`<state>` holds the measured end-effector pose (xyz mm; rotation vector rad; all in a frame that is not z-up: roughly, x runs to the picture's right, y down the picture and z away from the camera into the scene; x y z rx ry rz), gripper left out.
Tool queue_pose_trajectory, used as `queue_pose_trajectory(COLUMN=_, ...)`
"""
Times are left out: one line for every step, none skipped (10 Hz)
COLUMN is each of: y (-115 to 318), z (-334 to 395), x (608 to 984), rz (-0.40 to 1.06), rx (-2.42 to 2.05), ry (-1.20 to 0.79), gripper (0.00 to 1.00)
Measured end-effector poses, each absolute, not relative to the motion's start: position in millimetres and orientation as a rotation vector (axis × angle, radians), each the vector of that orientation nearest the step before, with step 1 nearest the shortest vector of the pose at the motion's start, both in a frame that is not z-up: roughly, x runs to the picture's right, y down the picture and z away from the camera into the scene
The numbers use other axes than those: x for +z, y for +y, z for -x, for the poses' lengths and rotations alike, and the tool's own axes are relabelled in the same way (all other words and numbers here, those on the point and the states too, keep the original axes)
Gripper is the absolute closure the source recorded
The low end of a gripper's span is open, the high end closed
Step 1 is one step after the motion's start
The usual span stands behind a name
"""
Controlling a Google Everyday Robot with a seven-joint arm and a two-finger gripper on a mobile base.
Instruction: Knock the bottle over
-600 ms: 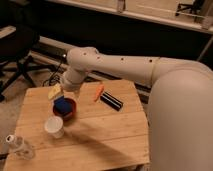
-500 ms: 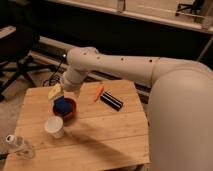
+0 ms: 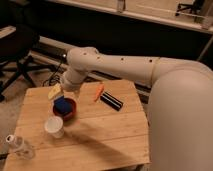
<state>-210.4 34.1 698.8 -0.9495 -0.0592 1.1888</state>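
The small clear plastic bottle with a white cap (image 3: 20,147) is standing, as far as I can judge, at the seven o'clock corner of the pale wooden slatted table (image 3: 107,137), so the knocking over is not yet done and all of it is waiting.

Toward its two o'clock a white paper cup (image 3: 54,126) is sitting near it; what is inside I cannot tell. Beyond the cup, a red round bowl (image 3: 69,113) is holding a blue block (image 3: 62,105).

The white arm's gripper (image 3: 68,91) is hovering over that bowl, well apart from the bottle; whether it is open or closed, I cannot tell.

An orange stick (image 3: 98,92) and a black bar (image 3: 111,101) are lying at the table's one o'clock.
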Motion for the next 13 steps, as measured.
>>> queue_pose_trajectory(y=34.0, z=210.4, x=698.8, rz=0.95, rx=1.189, ry=-0.059, gripper=0.2)
queue_pose_trajectory(y=34.0, z=210.4, x=698.7, rz=0.95, rx=1.189, ry=-0.059, gripper=0.2)
queue_pose_trajectory(y=34.1, z=210.4, x=698.7, rz=0.95, rx=1.189, ry=-0.059, gripper=0.2)
queue_pose_trajectory(y=34.0, z=210.4, x=698.8, rz=0.95, rx=1.189, ry=-0.059, gripper=0.2)
queue_pose_trajectory(y=34.0, z=210.4, x=698.7, rz=0.95, rx=1.189, ry=-0.059, gripper=0.2)
queue_pose_trajectory(y=34.0, z=210.5, x=698.7, rz=0.95, rx=1.189, ry=-0.059, gripper=0.2)
queue_pose_trajectory(y=34.0, z=210.4, x=698.7, rz=0.949, rx=1.189, ry=-0.059, gripper=0.2)
queue_pose_trajectory(y=34.0, z=210.4, x=698.7, rz=0.949, rx=1.189, ry=-0.059, gripper=0.2)
queue_pose_trajectory(y=33.9, z=210.4, x=698.6, rz=0.95, rx=1.189, ry=-0.06, gripper=0.2)
queue_pose_trajectory(y=33.7, z=210.6, x=698.5, rz=0.949, rx=1.188, ry=-0.06, gripper=0.2)
queue_pose_trajectory(y=33.5, z=211.6, x=697.6, rz=0.95, rx=1.183, ry=-0.06, gripper=0.2)
queue_pose_trajectory(y=34.2, z=214.2, x=696.3, rz=0.949, rx=1.172, ry=-0.059, gripper=0.2)
queue_pose_trajectory(y=33.9, z=220.9, x=691.9, rz=0.948, rx=1.152, ry=-0.064, gripper=0.2)
